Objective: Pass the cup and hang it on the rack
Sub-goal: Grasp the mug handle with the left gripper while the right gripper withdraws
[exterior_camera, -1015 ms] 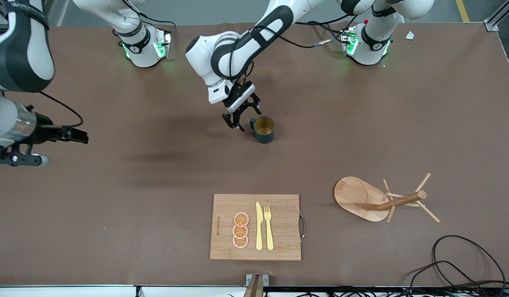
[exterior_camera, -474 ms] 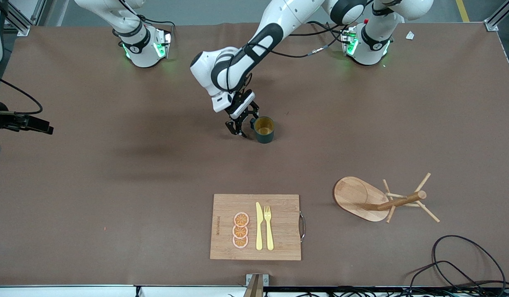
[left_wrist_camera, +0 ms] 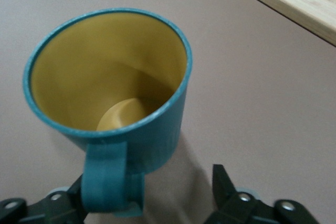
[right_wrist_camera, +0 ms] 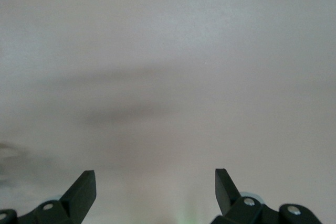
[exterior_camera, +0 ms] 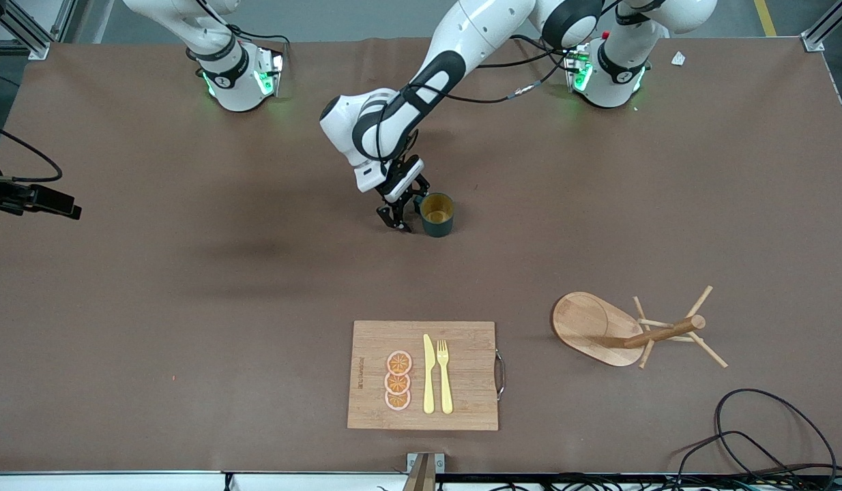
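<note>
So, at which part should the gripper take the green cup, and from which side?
The handle is probably best. The cup stands upright, and its handle sticks out toward the right arm's end of the table, where the left gripper is already low beside it, one finger on each side. Closing across the handle leaves the loop's hole free for a rack peg.

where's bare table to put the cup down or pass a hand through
Widest bare stretch: the tabletop between the cup and the cutting board, running toward the right arm's end, where the open right hand hovers. Bare too between board and rack. Crowded: around the cup's handle, which the open left hand straddles, and the rack's pegs and nearby cables.
</note>
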Motion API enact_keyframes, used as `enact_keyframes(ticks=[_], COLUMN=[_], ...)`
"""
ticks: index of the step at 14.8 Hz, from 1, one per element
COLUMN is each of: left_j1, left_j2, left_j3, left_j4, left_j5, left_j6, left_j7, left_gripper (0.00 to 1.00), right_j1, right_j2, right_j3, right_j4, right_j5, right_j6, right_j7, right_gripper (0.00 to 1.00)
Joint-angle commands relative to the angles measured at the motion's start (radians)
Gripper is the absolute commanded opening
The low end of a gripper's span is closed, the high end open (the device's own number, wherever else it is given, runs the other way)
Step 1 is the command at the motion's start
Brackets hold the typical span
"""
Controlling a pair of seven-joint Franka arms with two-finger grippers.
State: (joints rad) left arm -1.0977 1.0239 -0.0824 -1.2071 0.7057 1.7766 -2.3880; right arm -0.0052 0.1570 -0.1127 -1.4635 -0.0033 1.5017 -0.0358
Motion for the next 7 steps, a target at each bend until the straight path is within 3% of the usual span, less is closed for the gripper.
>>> enact_keyframes(ticks=[1,2,4,5,7], left_j1=[-0.021,-0.021,-0.021,-0.021,-0.015], left_j2=[0.013,0.015,0.019,0.018,-0.002], left_j3=[0.015,0.013,0.013,0.013,0.013], left_j4=[0.015,0.017,0.015,0.015,0.018], left_j5=[0.017,0.017,0.018,0.02,0.018], left_j6=[-0.003,-0.002,0.023,0.033,0.044], left_j7=[-0.008,-0.008,0.001,0.01,0.03], left_gripper=[0.51,0.26,0.07,0.0,0.0], right_j1=[-0.004,-0.001,0.008,0.007,0.007], right_j2=[0.009,0.009,0.009,0.009,0.001], right_j3=[0.007,0.008,0.008,0.007,0.007], right_j4=[0.028,0.023,0.022,0.019,0.015], right_j5=[0.002,0.003,0.003,0.003,0.006], right_j6=[-0.018,-0.023,-0.035,-0.046,-0.048], right_j7=[-0.006,-0.01,-0.006,-0.004,-0.003], right_gripper=[1.0,1.0,1.0,1.0,1.0])
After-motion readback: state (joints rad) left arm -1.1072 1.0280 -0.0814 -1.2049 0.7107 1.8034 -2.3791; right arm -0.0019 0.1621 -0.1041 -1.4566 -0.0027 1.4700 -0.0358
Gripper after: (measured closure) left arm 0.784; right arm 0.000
